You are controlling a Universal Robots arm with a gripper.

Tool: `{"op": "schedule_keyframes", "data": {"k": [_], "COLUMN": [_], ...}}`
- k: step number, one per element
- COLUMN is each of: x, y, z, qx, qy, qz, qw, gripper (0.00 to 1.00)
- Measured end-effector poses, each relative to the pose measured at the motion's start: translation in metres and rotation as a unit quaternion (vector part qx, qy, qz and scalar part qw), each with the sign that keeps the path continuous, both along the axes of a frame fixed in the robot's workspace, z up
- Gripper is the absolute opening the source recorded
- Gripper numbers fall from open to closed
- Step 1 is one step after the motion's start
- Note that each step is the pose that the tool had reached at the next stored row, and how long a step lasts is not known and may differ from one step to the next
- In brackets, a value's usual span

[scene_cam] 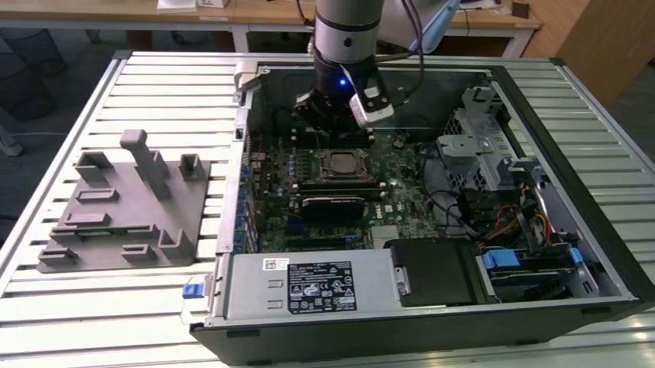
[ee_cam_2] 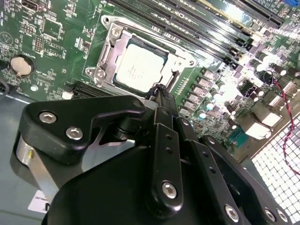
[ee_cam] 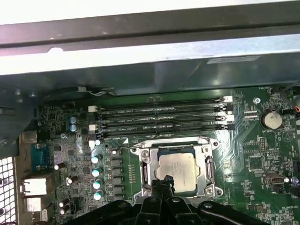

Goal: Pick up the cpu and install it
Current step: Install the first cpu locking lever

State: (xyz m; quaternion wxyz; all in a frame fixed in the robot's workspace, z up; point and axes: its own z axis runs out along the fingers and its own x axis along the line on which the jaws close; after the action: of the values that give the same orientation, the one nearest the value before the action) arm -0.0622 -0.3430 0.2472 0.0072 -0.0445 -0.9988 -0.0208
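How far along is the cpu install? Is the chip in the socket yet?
Looks done: the cpu lies flat inside the socket's metal frame on the motherboard. In hand: the gripper hangs close over the cpu's edge in both wrist views, with no chip seen in it. Left: the gripper is down inside the case, and whether the cpu is fully seated cannot be told.

Grey fixture block, open computer case
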Motion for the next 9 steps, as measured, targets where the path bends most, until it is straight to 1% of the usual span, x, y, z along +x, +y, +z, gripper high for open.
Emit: {"op": "schedule_keyframes", "data": {"k": [4, 6, 9], "x": [-0.009, -0.012, -0.014], "y": [0.0, 0.0003, 0.0025], "z": [-0.0009, -0.0015, -0.0019], "qx": [0.0, 0.0002, 0.0], "qy": [-0.0058, -0.0071, -0.0073], "qz": [0.001, 0.001, 0.001], "qw": [1.0, 1.0, 1.0], "gripper": [0.11, 0.11, 0.11]}}
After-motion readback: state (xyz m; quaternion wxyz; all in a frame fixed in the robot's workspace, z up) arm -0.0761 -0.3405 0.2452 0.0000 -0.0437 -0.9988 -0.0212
